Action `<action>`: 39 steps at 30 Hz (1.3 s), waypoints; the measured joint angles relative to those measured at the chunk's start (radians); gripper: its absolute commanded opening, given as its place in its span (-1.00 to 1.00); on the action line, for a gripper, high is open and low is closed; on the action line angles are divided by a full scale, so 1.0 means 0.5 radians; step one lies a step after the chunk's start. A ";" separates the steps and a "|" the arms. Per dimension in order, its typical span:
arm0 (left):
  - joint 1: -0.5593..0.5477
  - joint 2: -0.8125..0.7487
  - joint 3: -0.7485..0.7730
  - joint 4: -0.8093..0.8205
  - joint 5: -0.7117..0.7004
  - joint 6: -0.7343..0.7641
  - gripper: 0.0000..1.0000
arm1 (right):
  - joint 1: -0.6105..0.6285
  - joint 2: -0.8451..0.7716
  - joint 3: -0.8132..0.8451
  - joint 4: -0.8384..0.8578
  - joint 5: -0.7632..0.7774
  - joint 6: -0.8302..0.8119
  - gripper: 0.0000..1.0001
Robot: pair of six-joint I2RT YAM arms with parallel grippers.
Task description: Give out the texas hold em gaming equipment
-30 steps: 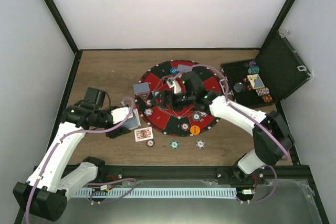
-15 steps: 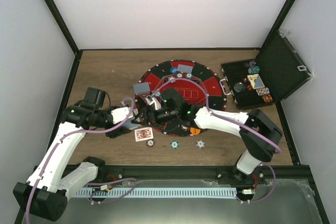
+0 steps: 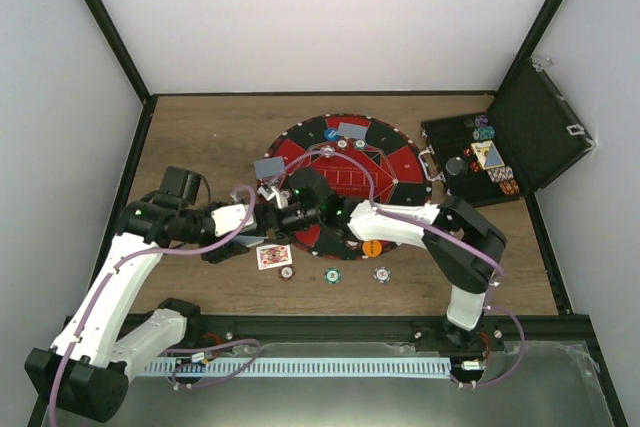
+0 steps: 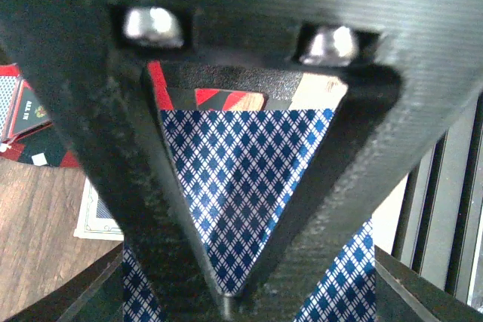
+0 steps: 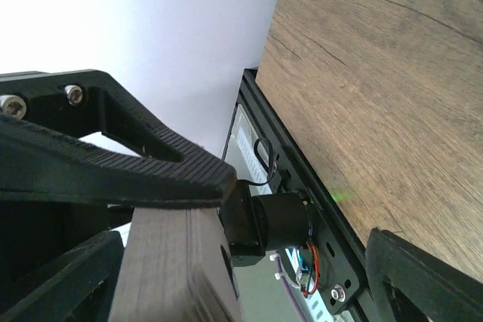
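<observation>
Left wrist view: left gripper (image 4: 230, 295) is clamped on cards (image 4: 234, 179) with blue-and-white diamond backs. Right gripper (image 3: 272, 205), jaws apart, sits just beside it. A face-up card (image 3: 273, 255) and three chips (image 3: 331, 275) lie near the worktop's (image 3: 200, 137) front edge.

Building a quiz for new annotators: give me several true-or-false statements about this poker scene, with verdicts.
1. The left claw is shut on blue-backed cards. True.
2. The case is closed. False: it stands open.
3. A face-up card lies on the wood. True.
4. The orange chip is in the case. False: it lies on the round mat.
5. The right claw hovers over the case. False: it is beside the left claw, open.
</observation>
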State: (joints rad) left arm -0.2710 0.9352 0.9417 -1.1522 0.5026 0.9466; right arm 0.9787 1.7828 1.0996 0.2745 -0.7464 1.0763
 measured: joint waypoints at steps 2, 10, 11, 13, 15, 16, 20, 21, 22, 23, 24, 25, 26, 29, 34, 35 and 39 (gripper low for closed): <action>0.000 0.000 0.000 0.000 0.000 0.000 -0.92 | 0.000 0.030 0.020 0.019 -0.011 0.014 0.74; 0.001 -0.002 0.000 0.001 0.000 0.001 -0.92 | -0.016 0.065 0.021 0.011 -0.022 0.026 0.58; 0.001 -0.002 0.000 0.001 0.000 0.001 -0.92 | -0.024 0.065 0.012 0.011 -0.024 0.027 0.56; 0.000 0.000 -0.003 -0.002 -0.001 0.001 -0.92 | -0.039 0.054 -0.021 0.044 -0.034 0.026 0.51; 0.000 0.001 -0.003 -0.004 -0.001 0.001 -0.92 | -0.063 0.021 -0.063 0.067 -0.042 0.027 0.46; 0.000 0.001 -0.003 -0.003 -0.003 0.001 -0.92 | -0.077 0.002 -0.085 0.069 -0.049 0.025 0.43; 0.001 0.001 -0.003 -0.002 -0.009 0.001 -0.92 | -0.134 -0.072 -0.146 0.066 -0.070 0.011 0.33; 0.001 0.001 -0.003 0.000 -0.009 0.001 -0.92 | -0.140 -0.082 -0.150 0.060 -0.071 0.005 0.31; 0.001 0.001 -0.003 0.002 -0.009 0.001 -0.92 | -0.143 -0.088 -0.150 0.055 -0.069 -0.002 0.29; 0.001 0.001 -0.003 0.003 -0.009 0.001 -0.92 | -0.144 -0.094 -0.150 0.049 -0.070 -0.005 0.28; 0.001 0.001 -0.003 0.002 -0.009 0.001 -0.92 | -0.145 -0.098 -0.150 0.040 -0.069 -0.011 0.25; 0.001 0.001 -0.003 0.002 -0.009 0.001 -0.92 | -0.146 -0.105 -0.150 0.033 -0.069 -0.013 0.21; 0.001 0.001 -0.003 0.002 -0.009 0.001 -0.92 | -0.147 -0.111 -0.150 0.022 -0.069 -0.017 0.17; 0.001 0.001 -0.003 0.002 -0.010 0.001 -0.92 | -0.150 -0.143 -0.150 -0.011 -0.062 -0.027 0.06; 0.001 0.001 -0.003 0.004 -0.008 0.002 -0.92 | -0.162 -0.217 -0.150 -0.103 -0.018 -0.050 -0.03; 0.001 0.001 -0.003 0.005 -0.007 0.002 -0.92 | -0.166 -0.233 -0.150 -0.124 -0.009 -0.051 -0.03; 0.001 0.001 -0.003 0.009 -0.006 0.007 -0.92 | -0.175 -0.305 -0.163 -0.174 0.018 -0.056 -0.09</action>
State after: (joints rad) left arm -0.2707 0.9356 0.9401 -1.1477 0.4995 0.9501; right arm 0.8913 1.6302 1.0180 0.1875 -0.7376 1.0481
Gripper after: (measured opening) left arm 0.650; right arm 0.477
